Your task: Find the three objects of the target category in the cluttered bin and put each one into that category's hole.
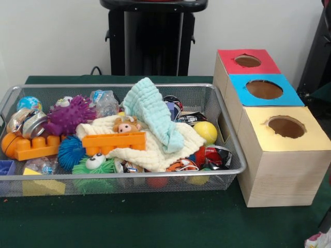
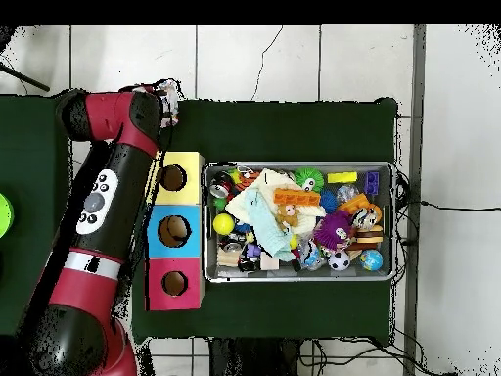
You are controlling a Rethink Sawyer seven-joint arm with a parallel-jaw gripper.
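A wire mesh bin [image 1: 227, 135] is set on the green surface [image 1: 155, 222], seen at left in the front view. It is filled with a mint cloth [image 1: 151, 109] draped over a cream cloth [image 1: 155, 147], an orange block [image 1: 114, 142], a purple spiky ball [image 1: 68, 115], a yellow ball [image 1: 206, 132] and other small toys. Crinkly wrappers are seen among the clutter: one printed red, black and white [image 1: 213, 155] lies against the bin's right wall below the yellow ball, and a dark one [image 1: 190, 118] lies just behind that ball. A third cannot be made out with certainty.

Three wooden boxes are lined up just right of the bin, each with a round hole on top: a yellow-topped box [image 1: 285, 150] nearest, a blue-topped box [image 1: 264, 90] in the middle, a red-topped box [image 1: 247, 62] farthest.

In the overhead view the red arm [image 2: 103, 211] is stretched alongside the boxes, away from the bin. The tool [image 2: 169, 98] is held beyond the yellow-topped box, over the surface's edge; whether it is released or clenched cannot be told.
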